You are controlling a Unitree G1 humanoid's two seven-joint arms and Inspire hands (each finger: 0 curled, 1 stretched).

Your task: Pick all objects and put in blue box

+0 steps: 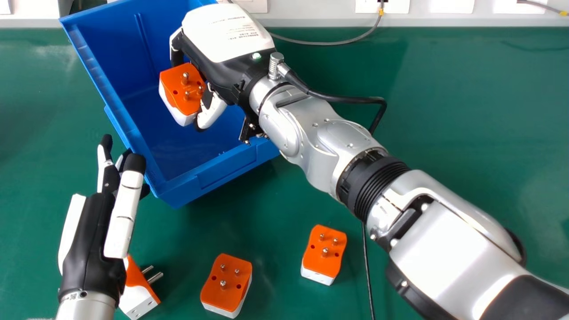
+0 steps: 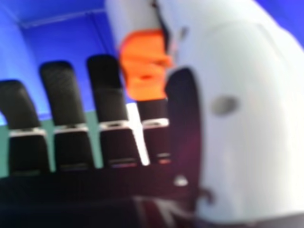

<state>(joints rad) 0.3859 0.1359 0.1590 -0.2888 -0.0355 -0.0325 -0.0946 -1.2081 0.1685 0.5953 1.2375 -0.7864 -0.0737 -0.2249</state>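
In the head view my right hand (image 1: pixel 226 58) is over the blue box (image 1: pixel 213 171), pinching an orange and white plug adapter (image 1: pixel 181 89) between fingers and thumb, its pins facing up. The right hand view has the same adapter (image 2: pixel 142 66) held at the thumb (image 2: pixel 183 109), blue walls behind. An adapter (image 1: pixel 226 284) rests on the green table at the lower middle, and another (image 1: pixel 323 253) lies to its right. One more adapter (image 1: pixel 138 291) lies on its side, partly covered by my left hand (image 1: pixel 95 222), which is open beside the box's near left corner.
My right forearm stretches diagonally across the green table (image 1: pixel 444 111) from the lower right. A black cable (image 1: pixel 367 271) runs down past the rightmost adapter. A grey cable (image 1: pixel 329 43) curves along the back edge by the wall.
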